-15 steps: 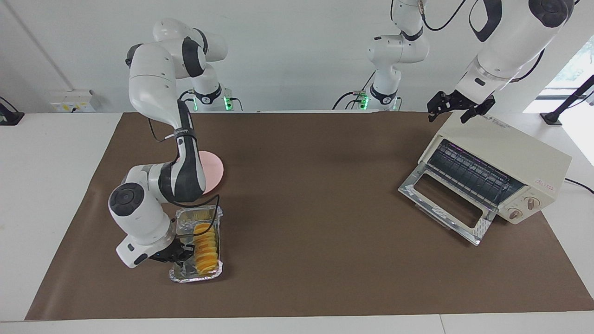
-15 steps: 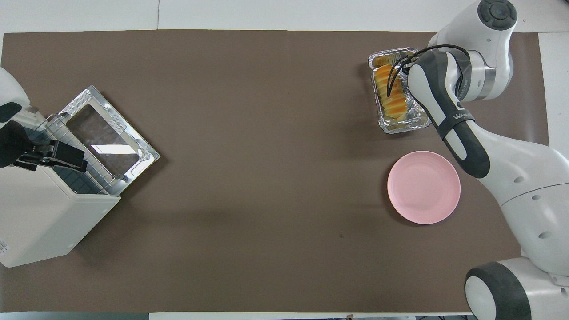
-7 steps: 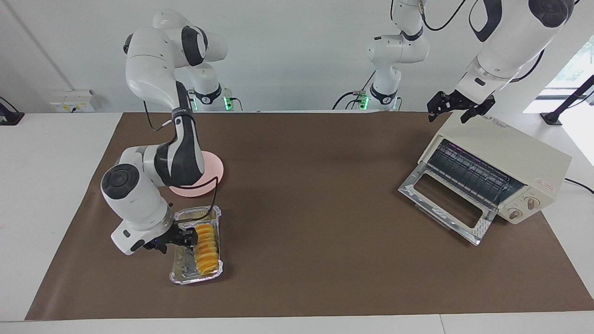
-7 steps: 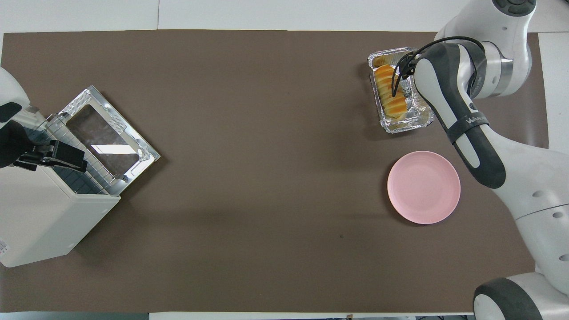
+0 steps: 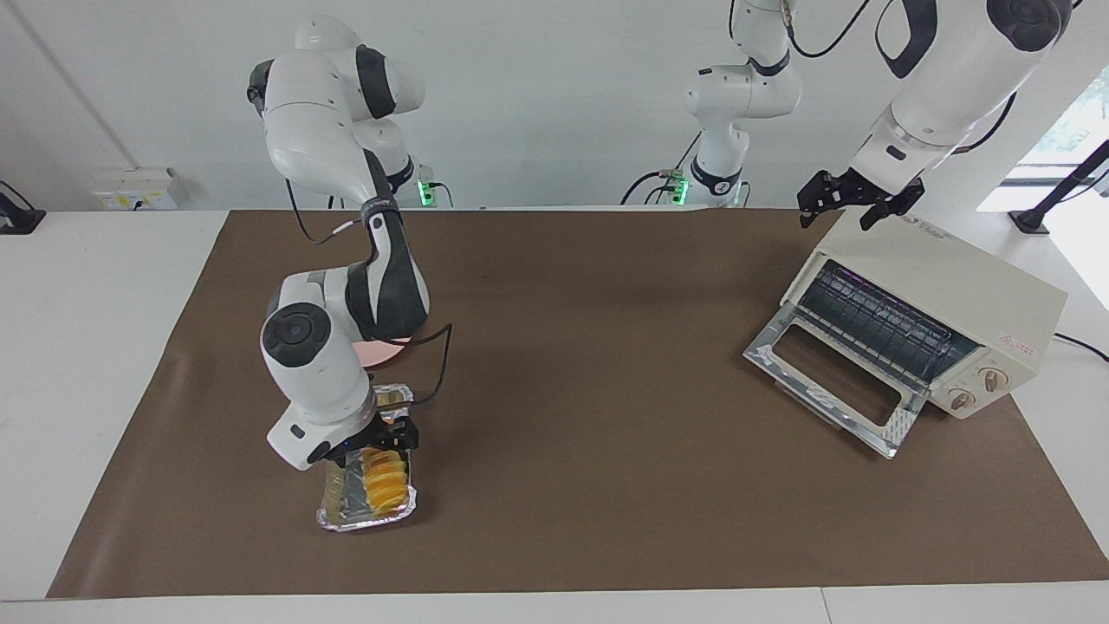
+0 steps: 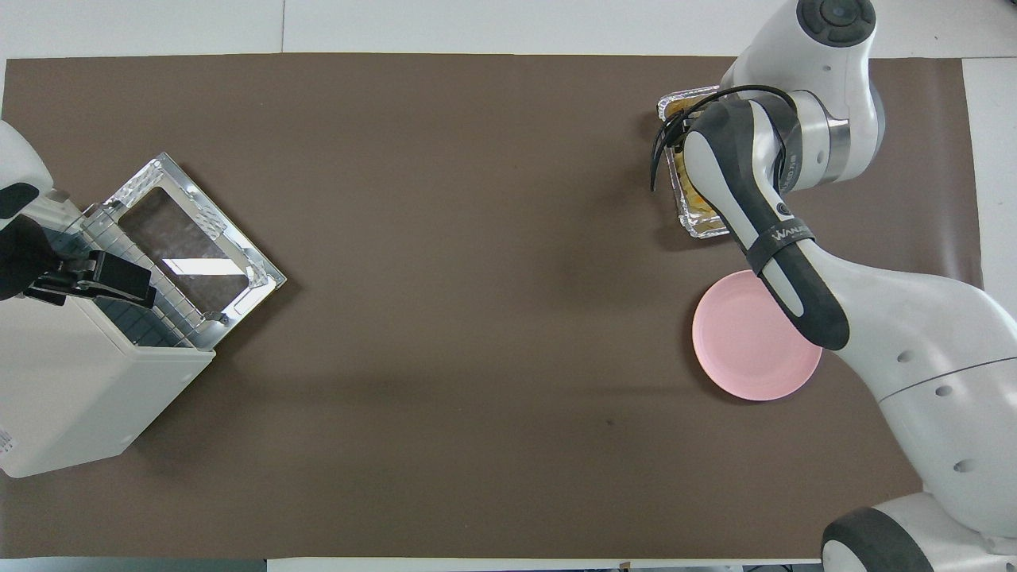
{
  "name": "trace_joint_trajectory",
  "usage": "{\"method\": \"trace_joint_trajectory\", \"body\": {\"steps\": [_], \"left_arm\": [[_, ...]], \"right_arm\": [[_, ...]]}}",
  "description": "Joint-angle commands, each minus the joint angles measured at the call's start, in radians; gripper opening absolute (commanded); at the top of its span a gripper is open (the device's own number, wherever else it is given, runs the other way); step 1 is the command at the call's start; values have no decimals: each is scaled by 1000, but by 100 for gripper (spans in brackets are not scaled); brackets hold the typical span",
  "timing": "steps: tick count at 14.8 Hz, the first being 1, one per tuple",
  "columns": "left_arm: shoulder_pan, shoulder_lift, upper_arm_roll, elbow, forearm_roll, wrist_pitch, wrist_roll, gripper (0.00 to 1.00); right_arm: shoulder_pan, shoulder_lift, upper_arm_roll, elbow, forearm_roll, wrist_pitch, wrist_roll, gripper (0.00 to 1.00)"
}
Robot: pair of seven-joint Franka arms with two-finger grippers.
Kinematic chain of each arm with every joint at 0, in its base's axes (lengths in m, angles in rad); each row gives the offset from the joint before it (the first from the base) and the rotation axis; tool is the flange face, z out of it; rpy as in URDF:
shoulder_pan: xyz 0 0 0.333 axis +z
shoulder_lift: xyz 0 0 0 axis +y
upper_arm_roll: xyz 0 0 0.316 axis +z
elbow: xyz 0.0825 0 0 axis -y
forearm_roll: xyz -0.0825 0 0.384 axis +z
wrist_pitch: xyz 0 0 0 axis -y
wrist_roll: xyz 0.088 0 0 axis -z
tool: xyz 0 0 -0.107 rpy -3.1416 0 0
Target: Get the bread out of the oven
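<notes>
**Bread out of oven, still in foil tray — slip/drag risk at pickup**

Bread lies in foil tray on the table, well apart from the oven, toward the right arm's end. Oven door is dropped open, rack bare. Right end effector sits over the bread's robot-side end; cannot tell its opening or whether it holds anything. Left end effector, spread open and empty, waits over the oven top. Risks: off-centre grip tips the loaf; light tray drags along or snags; pink plate near the tray gets nudged.
</notes>
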Motion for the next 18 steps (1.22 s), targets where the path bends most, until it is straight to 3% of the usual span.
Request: {"method": "trace_joint_trajectory", "body": {"steps": [1, 10, 11, 12, 14, 15, 18], "left_arm": [[2, -9, 1, 3, 14, -10, 6, 100], [2, -9, 1, 3, 14, -10, 6, 100], [2, -9, 1, 3, 14, -10, 6, 100], [2, -9, 1, 3, 14, -10, 6, 100], [2, -9, 1, 3, 14, -10, 6, 100], [2, -9, 1, 3, 14, -10, 6, 100], [2, -9, 1, 3, 14, -10, 6, 100]], "right_arm": [[-7, -42, 0, -102, -30, 74, 13, 100], [-8, -48, -2, -159, -32, 149, 14, 100], [-10, -48, -2, -160, -32, 149, 13, 96], [-11, -48, -2, -160, -32, 151, 13, 81], [-17, -48, 0, -159, -32, 149, 9, 12], [-19, -48, 0, -157, -30, 148, 9, 0], [-24, -48, 0, -148, -30, 136, 2, 0]]}}
